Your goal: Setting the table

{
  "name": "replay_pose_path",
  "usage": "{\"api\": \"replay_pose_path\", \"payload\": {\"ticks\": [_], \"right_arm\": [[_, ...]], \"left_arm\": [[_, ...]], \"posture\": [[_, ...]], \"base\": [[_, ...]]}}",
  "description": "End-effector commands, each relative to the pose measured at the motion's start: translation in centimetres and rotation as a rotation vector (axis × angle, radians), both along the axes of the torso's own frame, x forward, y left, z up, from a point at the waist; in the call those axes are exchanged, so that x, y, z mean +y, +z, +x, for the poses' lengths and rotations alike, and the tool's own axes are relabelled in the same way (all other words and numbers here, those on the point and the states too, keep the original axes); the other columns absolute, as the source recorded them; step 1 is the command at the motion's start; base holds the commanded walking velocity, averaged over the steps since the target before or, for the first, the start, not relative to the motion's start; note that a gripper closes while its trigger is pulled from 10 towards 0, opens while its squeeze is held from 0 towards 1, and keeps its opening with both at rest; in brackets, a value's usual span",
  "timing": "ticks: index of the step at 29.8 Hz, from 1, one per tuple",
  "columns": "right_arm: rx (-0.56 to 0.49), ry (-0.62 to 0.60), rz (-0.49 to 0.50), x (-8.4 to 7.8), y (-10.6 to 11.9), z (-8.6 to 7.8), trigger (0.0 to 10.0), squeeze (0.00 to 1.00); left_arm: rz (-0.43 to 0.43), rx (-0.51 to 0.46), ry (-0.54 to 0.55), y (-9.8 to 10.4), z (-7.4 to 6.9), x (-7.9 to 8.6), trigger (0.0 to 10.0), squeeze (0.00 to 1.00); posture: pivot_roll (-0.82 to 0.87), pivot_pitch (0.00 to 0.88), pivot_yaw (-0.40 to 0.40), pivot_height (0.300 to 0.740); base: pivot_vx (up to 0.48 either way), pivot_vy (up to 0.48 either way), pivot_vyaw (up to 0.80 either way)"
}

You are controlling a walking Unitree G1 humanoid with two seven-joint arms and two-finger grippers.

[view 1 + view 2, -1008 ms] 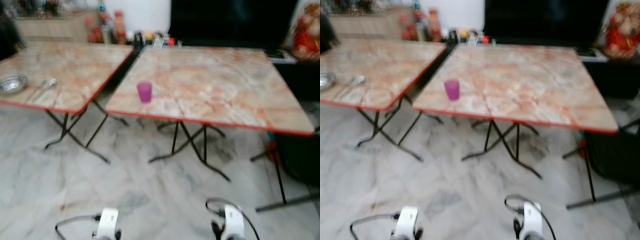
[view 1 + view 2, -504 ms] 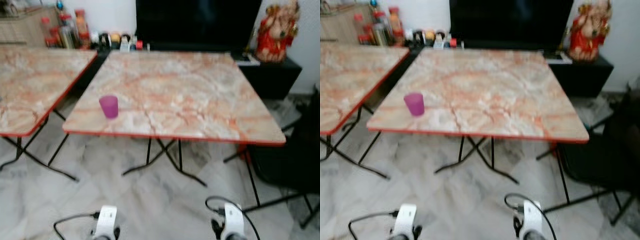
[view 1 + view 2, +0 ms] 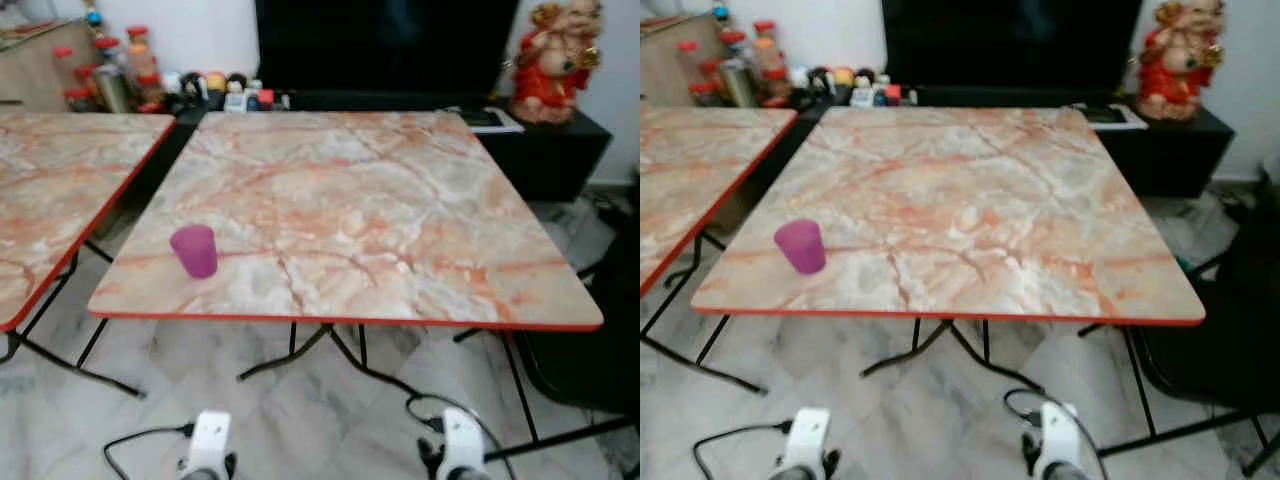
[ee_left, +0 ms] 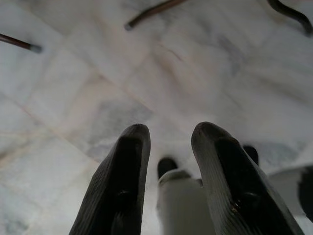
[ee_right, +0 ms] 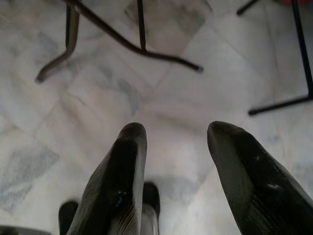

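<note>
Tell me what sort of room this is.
Most likely a living or dining room in a home. Two marble-patterned folding tables stand on a marble tile floor, a large dark screen sits on a low black cabinet behind them, and a red and gold figurine stands beside it.

Second surface (image 3: 60, 190) on the left cut off by frame edge. Both arms cropped at bottom, only wrists (image 3: 208, 445) showing. Small bottles and jars (image 3: 120, 80) at the back too small to identify. Dark chair (image 3: 1240, 330) at right partly out of frame.
</note>
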State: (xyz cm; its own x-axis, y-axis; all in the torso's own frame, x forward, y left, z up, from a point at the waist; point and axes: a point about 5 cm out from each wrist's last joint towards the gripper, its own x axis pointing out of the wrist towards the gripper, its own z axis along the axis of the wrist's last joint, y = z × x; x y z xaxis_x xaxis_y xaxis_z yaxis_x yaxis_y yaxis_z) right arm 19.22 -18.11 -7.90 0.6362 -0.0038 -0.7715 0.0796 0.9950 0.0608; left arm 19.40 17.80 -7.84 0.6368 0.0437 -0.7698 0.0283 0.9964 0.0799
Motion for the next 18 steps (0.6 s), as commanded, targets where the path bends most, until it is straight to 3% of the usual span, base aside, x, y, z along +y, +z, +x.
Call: {"api": "replay_pose_path", "payload": {"ticks": [1,4,5,10,11,14,18], "right_arm": [[-0.006,0.009,0.02,0.9,0.0,0.2,10.0,0.0],[-0.004,0.01,0.018,0.8,0.0,0.1,10.0,0.0],[-0.005,0.012,0.017,0.8,0.0,0.1,10.0,0.0],[-0.005,0.012,0.014,0.7,0.0,0.2,10.0,0.0],[-0.006,0.014,0.013,0.7,0.0,0.2,10.0,0.0],[-0.008,0.015,0.012,0.6,0.1,0.3,10.0,0.0],[-0.008,0.022,0.007,0.5,0.2,0.4,10.0,0.0]], "left_arm": [[0.051,0.017,0.037,-0.1,-0.5,1.5,10.0,0.0],[0.122,0.056,0.084,-0.3,-1.2,2.7,10.0,0.0],[0.174,0.07,0.143,-0.2,-1.5,3.8,10.0,0.0],[0.277,0.033,0.272,0.6,-1.2,6.2,10.0,0.0],[0.37,0.015,0.345,1.3,-1.0,8.0,10.0,0.0],[0.451,-0.029,0.453,2.5,-0.4,10.0,10.0,0.0],[0.652,-0.154,0.655,6.0,1.1,14.1,10.0,0.0]], "posture": [[-0.05,0.0,-0.046,0.74],[-0.04,0.0,-0.05,0.74],[-0.04,0.0,-0.051,0.74],[-0.04,0.0,-0.058,0.74],[-0.04,0.0,-0.06,0.74],[-0.04,0.0,-0.066,0.74],[-0.03,0.0,-0.072,0.74]], "base": [[0.0,0.0,0.0],[0.0,0.0,0.0],[0.0,0.0,0.0],[0.0,0.0,0.0],[0.0,0.0,0.0],[0.0,0.0,0.0],[0.0,0.0,0.0]]}}
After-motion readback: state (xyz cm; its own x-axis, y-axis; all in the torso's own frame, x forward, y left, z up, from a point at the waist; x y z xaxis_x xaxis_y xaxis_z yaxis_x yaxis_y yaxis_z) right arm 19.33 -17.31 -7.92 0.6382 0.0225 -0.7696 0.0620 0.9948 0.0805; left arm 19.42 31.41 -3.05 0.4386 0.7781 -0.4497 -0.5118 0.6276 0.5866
